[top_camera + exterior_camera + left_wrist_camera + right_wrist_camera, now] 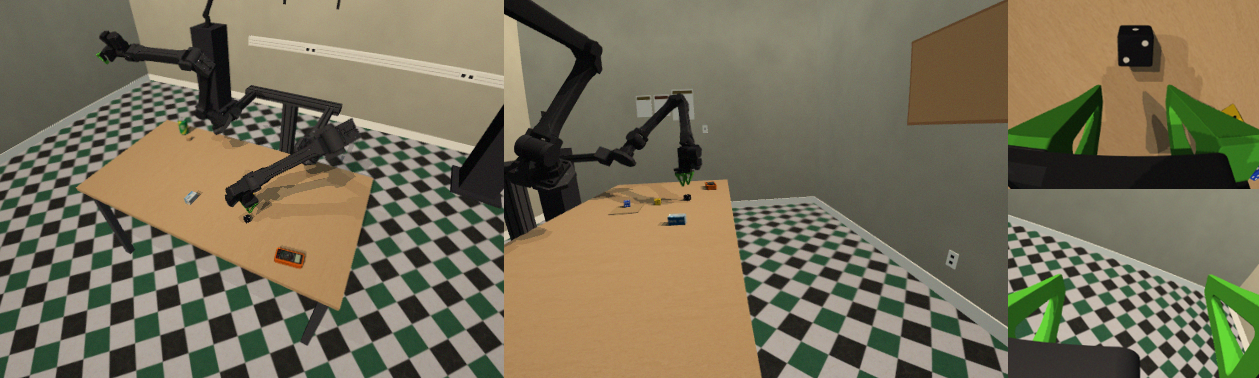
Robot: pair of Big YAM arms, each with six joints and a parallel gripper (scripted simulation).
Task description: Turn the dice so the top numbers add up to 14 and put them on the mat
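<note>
Seemingly lining up, the left end effector [251, 208] [685, 179] [1133, 93], part-open and empty, must advance toward the black die [247, 219] [687, 197] [1135, 47] ahead.

No lettering can be read. At upper center of the left wrist frame, the black die [247, 219] [687, 197] [1135, 48] shows two pips on its large face and one on the narrow face above it.
</note>
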